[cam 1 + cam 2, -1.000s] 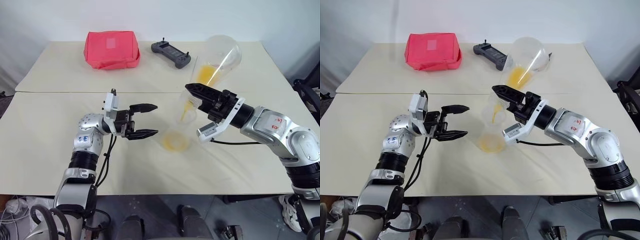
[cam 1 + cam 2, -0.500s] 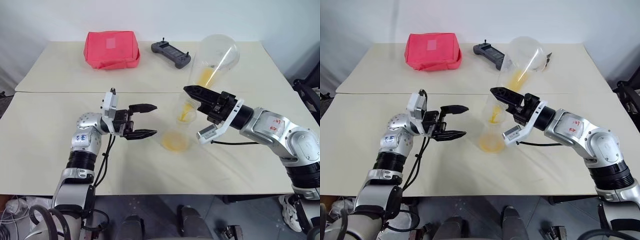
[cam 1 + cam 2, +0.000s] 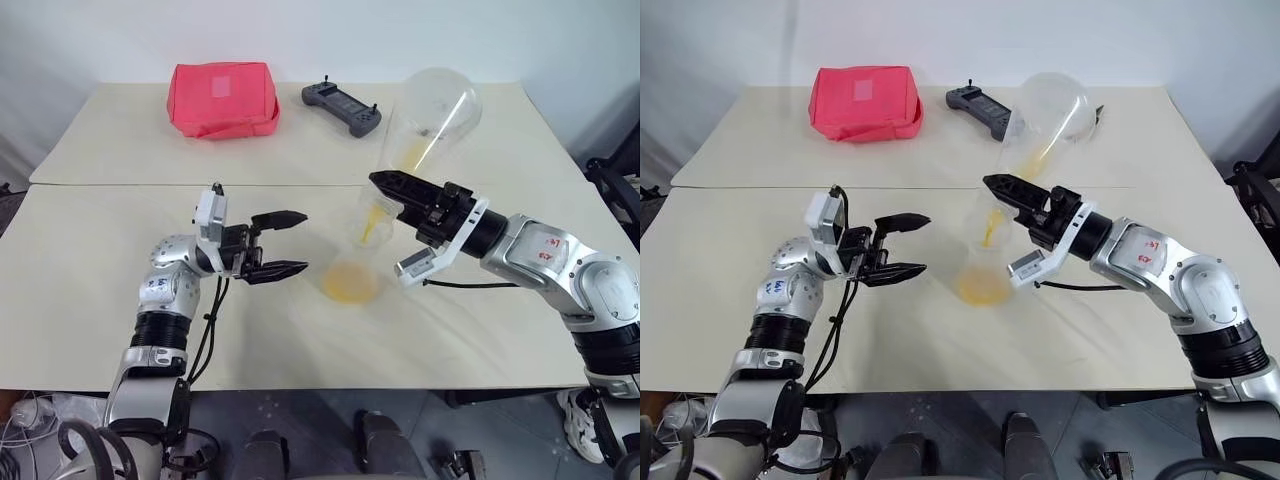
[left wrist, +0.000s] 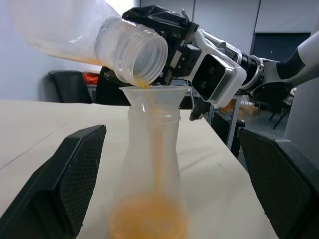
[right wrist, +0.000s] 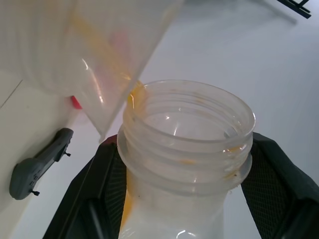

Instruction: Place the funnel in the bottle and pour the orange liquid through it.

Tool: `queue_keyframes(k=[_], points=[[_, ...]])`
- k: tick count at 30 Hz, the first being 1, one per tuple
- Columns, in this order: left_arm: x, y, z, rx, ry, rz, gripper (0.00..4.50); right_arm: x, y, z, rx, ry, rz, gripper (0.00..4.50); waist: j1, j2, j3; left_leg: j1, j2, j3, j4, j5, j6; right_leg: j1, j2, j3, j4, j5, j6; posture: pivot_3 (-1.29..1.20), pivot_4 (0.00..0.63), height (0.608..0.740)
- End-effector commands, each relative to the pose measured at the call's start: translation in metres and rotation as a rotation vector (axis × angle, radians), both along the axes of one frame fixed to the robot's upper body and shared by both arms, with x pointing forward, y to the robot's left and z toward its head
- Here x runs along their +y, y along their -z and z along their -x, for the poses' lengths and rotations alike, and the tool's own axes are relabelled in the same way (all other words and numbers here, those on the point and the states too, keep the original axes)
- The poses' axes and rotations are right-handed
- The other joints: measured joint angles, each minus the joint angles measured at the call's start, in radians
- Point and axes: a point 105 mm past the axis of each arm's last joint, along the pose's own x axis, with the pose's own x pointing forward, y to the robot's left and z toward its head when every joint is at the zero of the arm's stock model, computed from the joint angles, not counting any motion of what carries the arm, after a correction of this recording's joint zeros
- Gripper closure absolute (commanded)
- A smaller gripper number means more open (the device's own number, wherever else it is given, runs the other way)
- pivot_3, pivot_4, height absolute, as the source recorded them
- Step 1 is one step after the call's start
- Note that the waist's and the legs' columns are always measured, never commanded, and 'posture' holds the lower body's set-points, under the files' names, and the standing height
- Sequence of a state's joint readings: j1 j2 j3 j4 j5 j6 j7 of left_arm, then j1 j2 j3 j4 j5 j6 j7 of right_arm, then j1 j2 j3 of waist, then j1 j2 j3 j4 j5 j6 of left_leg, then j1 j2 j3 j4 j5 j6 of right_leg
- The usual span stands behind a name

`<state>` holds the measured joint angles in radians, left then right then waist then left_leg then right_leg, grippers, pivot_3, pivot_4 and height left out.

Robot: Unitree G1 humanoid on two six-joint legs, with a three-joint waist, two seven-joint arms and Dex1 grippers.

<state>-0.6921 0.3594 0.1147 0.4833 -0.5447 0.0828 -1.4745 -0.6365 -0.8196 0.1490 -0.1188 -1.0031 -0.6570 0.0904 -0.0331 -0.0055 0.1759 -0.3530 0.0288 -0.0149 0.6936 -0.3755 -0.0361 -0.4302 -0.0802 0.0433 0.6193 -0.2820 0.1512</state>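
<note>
Your right gripper [image 3: 388, 183] is clamped on the neck of a clear jar [image 3: 432, 115] and holds it tilted, its mouth down over the funnel [image 4: 151, 98]. The funnel sits in the bottle [image 4: 152, 164], which stands on the table [image 3: 120, 270] between both arms — orange liquid [image 3: 350, 284] pools at its base. Your left gripper [image 3: 285, 243] hovers just beside the bottle, fingers spread, holding nothing.

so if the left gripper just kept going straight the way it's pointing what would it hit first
Most likely the bottle. The open left gripper points across the table toward it, and in the left wrist view the bottle, with the funnel on top, stands centred between its fingers. Nothing else appears in the gap, though depth is hard to judge.
</note>
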Motion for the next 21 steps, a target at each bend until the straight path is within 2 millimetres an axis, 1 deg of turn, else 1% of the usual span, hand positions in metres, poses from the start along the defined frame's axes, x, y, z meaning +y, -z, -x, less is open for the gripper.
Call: queue_keyframes(k=[1, 21], points=[[0.0009, -0.0088, 0.0034, -0.019, 0.007, 0.042, 0.0, -0.0004, -0.0156, 0.005, -0.07, -0.017, -0.001, 1.75, 0.0, 0.0, 0.0, 0.0, 0.0, 0.0, 0.0, 0.0, 0.0, 0.0, 0.0, 0.0, 0.0, 0.0, 0.0, 0.0, 0.15, 0.74], [-0.0007, -0.0111, 0.0026, 0.009, 0.01, 0.066, 0.0, 0.0011, -0.0095, 0.0059, -0.073, -0.019, 0.002, 1.75, 0.0, 0.0, 0.0, 0.0, 0.0, 0.0, 0.0, 0.0, 0.0, 0.0, 0.0, 0.0, 0.0, 0.0, 0.0, 0.0, 0.15, 0.74]])
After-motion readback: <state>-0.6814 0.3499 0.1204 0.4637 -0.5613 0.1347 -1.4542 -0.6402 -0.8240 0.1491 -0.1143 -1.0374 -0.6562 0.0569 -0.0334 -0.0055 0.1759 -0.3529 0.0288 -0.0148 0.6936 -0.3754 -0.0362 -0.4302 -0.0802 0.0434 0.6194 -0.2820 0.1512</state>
